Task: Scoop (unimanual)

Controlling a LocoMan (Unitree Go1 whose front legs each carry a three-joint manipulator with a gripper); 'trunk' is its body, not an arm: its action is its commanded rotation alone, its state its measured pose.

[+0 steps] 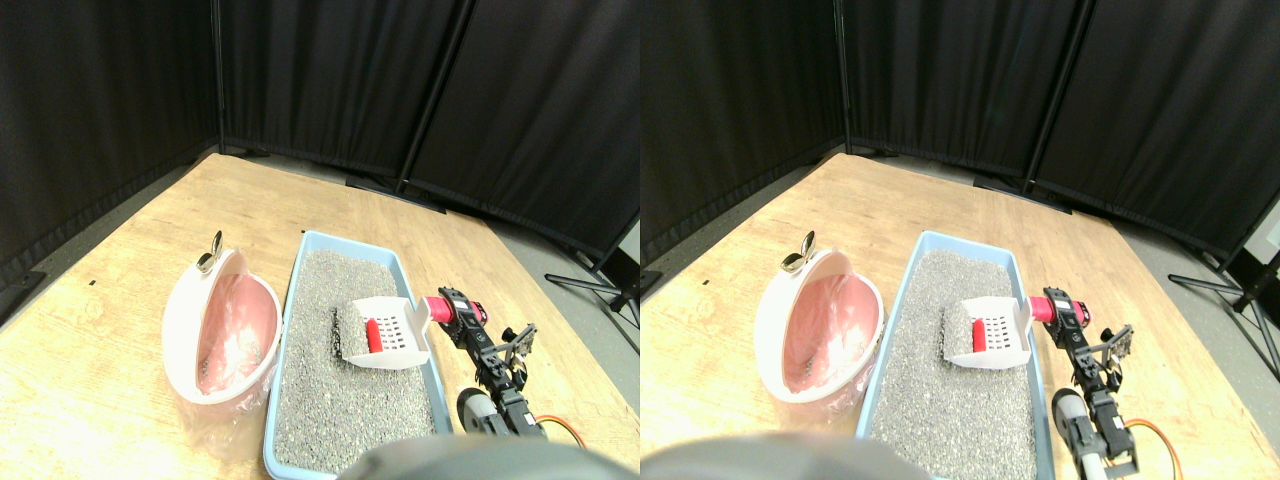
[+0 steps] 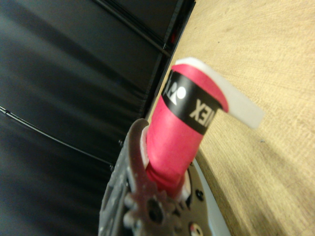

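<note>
- One wooden table (image 1: pixel 120 400) is seen, spread under everything, backed by black curtains (image 1: pixel 330 70).
- One blue tray (image 1: pixel 437 400) filled with grey litter (image 1: pixel 330 400) is placed just left of the pincer.
- One pink and white bin (image 1: pixel 185 320), lined with clear plastic, is set left of the tray, well apart from the pincer.
- One white scoop (image 1: pixel 392 335) is held over the litter, a red piece (image 1: pixel 373 335) resting inside it.
- One pincer (image 1: pixel 452 312) is counted, clamped around the scoop's pink wrapped handle (image 2: pixel 177 142).
</note>
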